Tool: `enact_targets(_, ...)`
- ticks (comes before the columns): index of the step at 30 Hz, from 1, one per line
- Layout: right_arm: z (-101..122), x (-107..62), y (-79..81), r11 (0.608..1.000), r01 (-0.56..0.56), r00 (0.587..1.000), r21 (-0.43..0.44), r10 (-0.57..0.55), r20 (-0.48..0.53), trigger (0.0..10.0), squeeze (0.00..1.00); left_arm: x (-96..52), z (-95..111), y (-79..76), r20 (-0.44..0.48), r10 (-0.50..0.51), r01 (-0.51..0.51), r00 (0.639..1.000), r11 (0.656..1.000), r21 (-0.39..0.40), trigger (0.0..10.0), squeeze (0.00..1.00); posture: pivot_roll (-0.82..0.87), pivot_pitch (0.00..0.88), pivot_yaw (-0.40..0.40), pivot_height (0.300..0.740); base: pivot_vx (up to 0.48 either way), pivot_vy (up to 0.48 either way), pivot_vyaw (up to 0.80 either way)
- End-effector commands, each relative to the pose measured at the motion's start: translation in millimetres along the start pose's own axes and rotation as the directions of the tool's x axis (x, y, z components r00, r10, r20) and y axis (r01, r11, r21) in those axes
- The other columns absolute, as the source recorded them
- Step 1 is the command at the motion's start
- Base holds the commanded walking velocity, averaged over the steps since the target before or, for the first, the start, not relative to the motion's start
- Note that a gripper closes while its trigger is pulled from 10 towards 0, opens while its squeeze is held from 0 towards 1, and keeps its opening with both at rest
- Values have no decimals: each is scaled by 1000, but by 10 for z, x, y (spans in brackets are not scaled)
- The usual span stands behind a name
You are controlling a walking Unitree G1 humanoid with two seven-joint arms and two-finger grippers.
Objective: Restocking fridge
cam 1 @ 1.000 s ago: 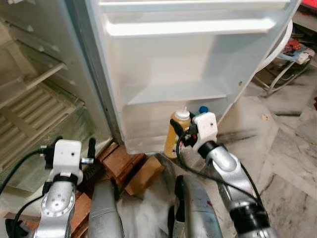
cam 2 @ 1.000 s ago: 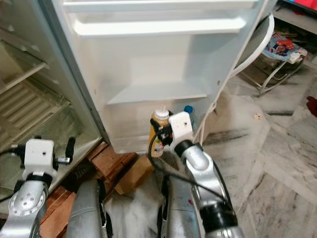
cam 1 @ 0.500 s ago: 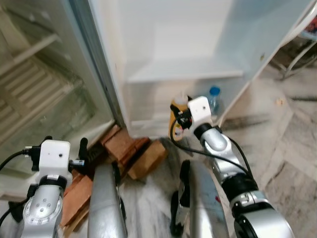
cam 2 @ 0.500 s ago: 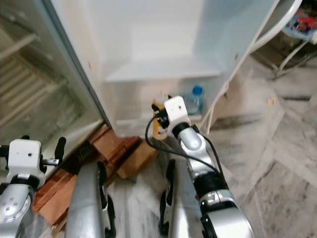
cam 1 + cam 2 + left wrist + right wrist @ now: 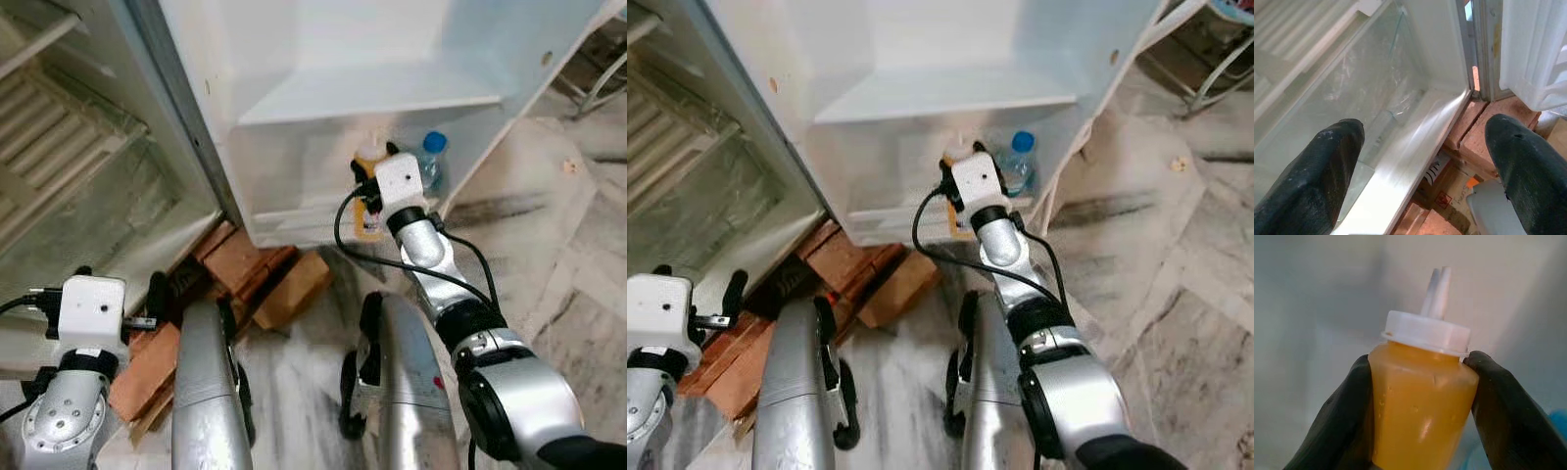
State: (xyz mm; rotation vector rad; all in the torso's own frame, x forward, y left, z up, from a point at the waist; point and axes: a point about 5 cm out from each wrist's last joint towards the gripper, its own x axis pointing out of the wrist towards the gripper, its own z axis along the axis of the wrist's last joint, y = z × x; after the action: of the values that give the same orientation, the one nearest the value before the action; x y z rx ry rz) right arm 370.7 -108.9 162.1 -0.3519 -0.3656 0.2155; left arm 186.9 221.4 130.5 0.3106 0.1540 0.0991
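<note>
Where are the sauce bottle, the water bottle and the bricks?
sauce bottle (image 5: 1420,421), right wrist view, on its orange body between the black fingers.
water bottle (image 5: 433,143), left eye view, on its blue cap.
bricks (image 5: 233,259), left eye view, on a brick's top face under the fridge.

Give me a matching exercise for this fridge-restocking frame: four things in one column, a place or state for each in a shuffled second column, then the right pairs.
Things:
1. orange sauce bottle
2. blue-capped bottle
3. left gripper
4. bricks

Places or states:
A. open, in front of the fridge's clear bottom drawer
B. on the floor under the fridge
C. standing in the lowest door shelf
D. clamped between the right gripper's fingers

Pairs: 1-D, 2-C, 3-A, 4-B
</note>
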Motion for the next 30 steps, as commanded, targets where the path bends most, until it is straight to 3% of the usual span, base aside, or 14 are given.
enact_targets(1,270,111,-40,999,18,987,-29,-14,158,10000,0,-46,-16,19,-19,-11,11,1000,1000,11,10000,0,275,359,10,516,0,0,0)
enact_targets(8,440,142,-27,996,38,961,-81,-15,275,10000,0,-62,-23,9,-28,-14,14,1000,1000,12,10000,0,273,366,10,516,0,0,0)
enact_targets(14,136,-50,110,980,-47,977,-191,84,195,10000,0,-60,-21,-32,-27,-24,24,999,1000,3,10000,0,279,373,16,516,0,0,0)
enact_targets(20,-59,-163,247,966,-140,981,-219,165,99,10000,0,-43,9,-18,-19,-26,26,999,1000,2,10000,0,278,380,19,516,0,0,0)
enact_targets(25,-171,-195,167,982,-107,993,-158,112,24,10000,0,-34,23,-29,-12,-24,24,1000,1000,5,10000,0,285,383,22,516,0,0,0)
enact_targets(27,-93,-149,94,975,-81,992,-208,99,82,10000,0,-40,28,-29,-9,-23,23,1000,1000,8,10000,0,288,385,24,516,0,0,0)
enact_targets(30,1,-90,81,975,-68,987,-210,98,131,10000,0,-40,26,-26,-10,-25,25,1000,1000,11,10000,0,286,386,27,516,0,0,0)
